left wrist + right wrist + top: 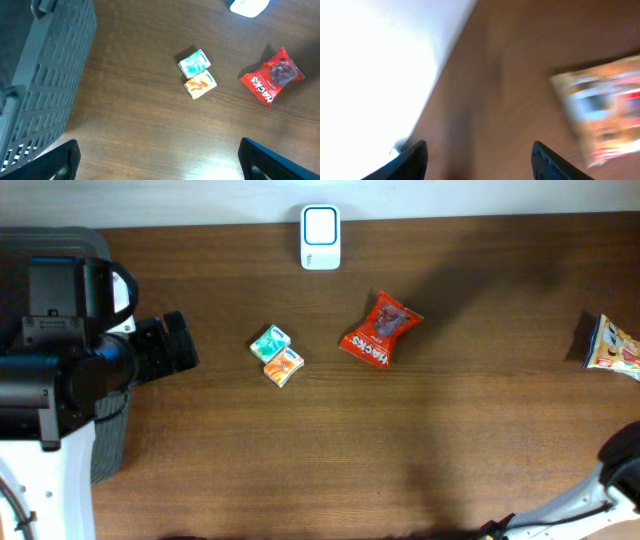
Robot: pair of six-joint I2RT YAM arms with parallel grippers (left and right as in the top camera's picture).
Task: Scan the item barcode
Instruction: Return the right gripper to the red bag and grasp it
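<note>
Near right, our R gripper (480, 165) hangs fingers apart, nothing held, over the snack pack (605, 110) at the right edge. L gripper (160, 150) is spread wide too, empty. Mid-table: boxes (277, 355), red bag (381, 329). The scanner (320, 237) sits far centre, prob. so either arm can reach it.

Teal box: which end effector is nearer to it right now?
Left. The left end effector sits to the left of the teal box; the right end effector is far off near the yellow packet.

I find the scanner (320, 237) at the far edge of the table (450, 440), two touching boxes (277, 355) before it, a candy bag (380, 329) right of them, a packet (615, 346) far right, and the basket (50, 85) at my left.
</note>
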